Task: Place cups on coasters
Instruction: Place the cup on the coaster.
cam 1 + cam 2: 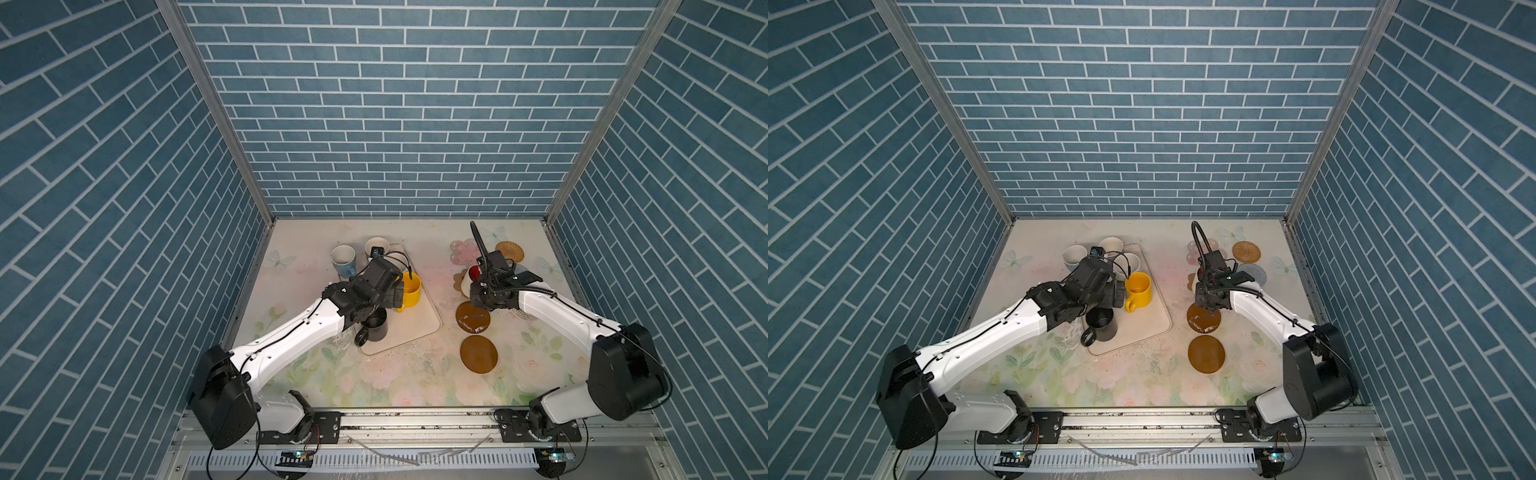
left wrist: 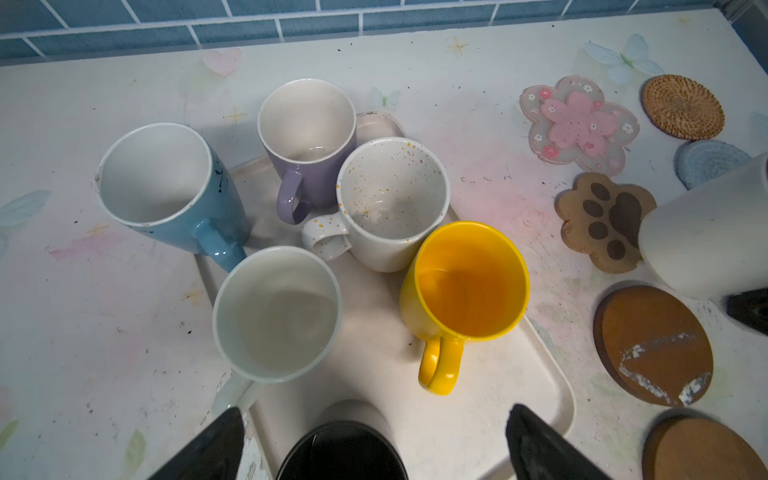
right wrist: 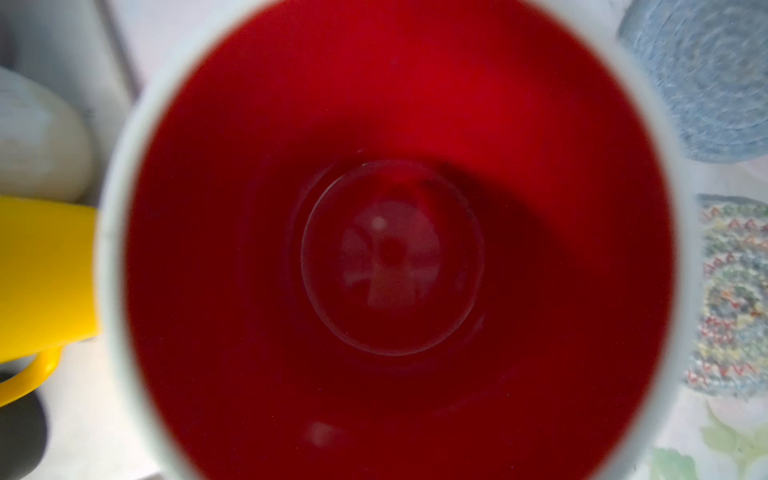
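Both arms wear smooth white shells on their long links and bulky black housings at the joints. Small dark screw holes and a thin black cable run along the left arm (image 1: 291, 332). A ribbed black hose (image 1: 478, 241) loops over the right arm (image 1: 557, 309). The left gripper (image 2: 376, 409) has matte black wedge-shaped fingers (image 2: 208, 449).

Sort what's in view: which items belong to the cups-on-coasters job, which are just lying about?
Job: yellow mug, black mug, red-lined white mug, light blue mug, lavender mug, speckled white mug, plain white mug; pink flower coaster, paw-print coaster, rattan coaster, blue woven coaster, pale woven coaster, two brown disc coasters.
Not job: cream tray, floral table cover.
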{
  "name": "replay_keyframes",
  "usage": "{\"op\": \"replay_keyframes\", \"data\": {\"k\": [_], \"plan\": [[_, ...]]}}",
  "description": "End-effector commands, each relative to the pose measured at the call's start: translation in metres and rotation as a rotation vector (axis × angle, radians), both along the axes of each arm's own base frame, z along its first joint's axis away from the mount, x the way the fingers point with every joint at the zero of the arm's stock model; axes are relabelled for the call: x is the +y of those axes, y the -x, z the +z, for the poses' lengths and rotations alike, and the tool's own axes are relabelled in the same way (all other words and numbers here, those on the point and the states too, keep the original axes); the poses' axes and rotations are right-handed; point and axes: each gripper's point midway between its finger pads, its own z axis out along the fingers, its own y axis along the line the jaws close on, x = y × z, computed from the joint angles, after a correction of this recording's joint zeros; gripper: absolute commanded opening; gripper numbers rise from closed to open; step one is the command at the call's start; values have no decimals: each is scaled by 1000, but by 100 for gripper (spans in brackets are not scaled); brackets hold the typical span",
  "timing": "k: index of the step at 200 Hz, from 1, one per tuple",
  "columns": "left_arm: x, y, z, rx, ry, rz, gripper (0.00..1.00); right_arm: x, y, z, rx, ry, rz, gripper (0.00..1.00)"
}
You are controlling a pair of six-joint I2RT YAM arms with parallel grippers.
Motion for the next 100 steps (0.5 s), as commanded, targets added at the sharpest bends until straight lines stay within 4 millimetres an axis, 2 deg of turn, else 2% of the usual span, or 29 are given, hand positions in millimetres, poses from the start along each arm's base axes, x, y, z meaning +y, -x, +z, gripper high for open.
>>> {"op": "replay_keyframes", "data": {"k": [1,39,100], "plan": [[-12,-18,11,-32,32,-22,99,11,-52,35,-144,-49,29,0],[-22,-40,5,-36,31,-19,99,3,-92,25,-152,-39,-11,0],[-33,-73,-5,-38,32,-26,99,-1,-154,29,-199,-2,-10,0]]}}
